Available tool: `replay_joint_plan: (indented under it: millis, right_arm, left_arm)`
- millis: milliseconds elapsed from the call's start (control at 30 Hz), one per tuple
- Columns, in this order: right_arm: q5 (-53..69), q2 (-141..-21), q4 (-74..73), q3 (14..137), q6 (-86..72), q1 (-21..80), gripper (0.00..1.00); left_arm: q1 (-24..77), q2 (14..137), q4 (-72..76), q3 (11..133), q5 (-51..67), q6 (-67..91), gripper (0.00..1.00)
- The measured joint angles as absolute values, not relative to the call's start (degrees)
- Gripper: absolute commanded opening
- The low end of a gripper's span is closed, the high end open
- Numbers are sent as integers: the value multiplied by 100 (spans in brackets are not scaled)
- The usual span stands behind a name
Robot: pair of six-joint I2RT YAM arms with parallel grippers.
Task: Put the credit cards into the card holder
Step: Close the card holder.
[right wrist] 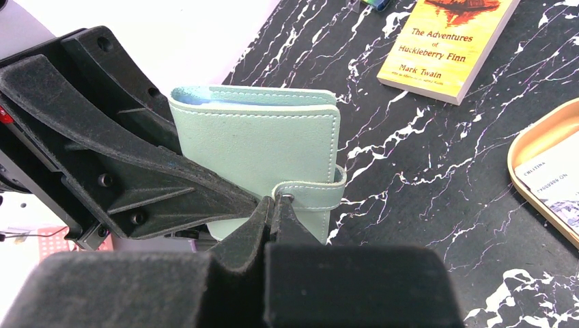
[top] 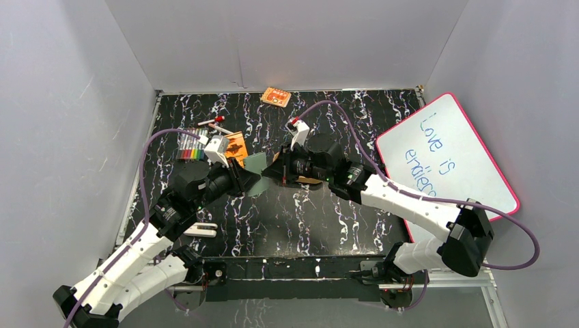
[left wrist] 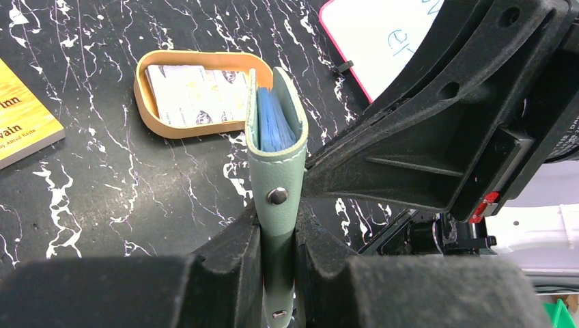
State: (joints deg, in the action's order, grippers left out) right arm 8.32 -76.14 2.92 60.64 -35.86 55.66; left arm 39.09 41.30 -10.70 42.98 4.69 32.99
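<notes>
Card holder is held clear of the table near its middle. It is folded, and pale blue sleeves are seen between its covers from the left wrist view. It is clamped across both covers by the left gripper, with one finger pressed to each side. Its snap tab is pinched at the end by the right gripper, whose fingertips are drawn together on it. In the top view the two grippers are seen nose to nose at the card holder. Credit cards are seen lying flat in a tan oval tray, which is set on the table just beyond the card holder. An orange book, titled The Adventures of Huckleberry Finn, is laid flat on the black marbled table on the left arm's side. Coloured markers are ranged beside it toward the left wall. A pink-rimmed whiteboard with blue handwriting is placed at the right edge. A small orange packet is noted at the far edge.
</notes>
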Motion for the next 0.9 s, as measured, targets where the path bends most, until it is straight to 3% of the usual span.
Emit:
replay_joint_plan:
  millis: [900]
  right_arm:
    - [899,-7708,222,6165,-3583,5472,0]
  left_arm:
    - [3815,4193,-692,4139,602,3450,0]
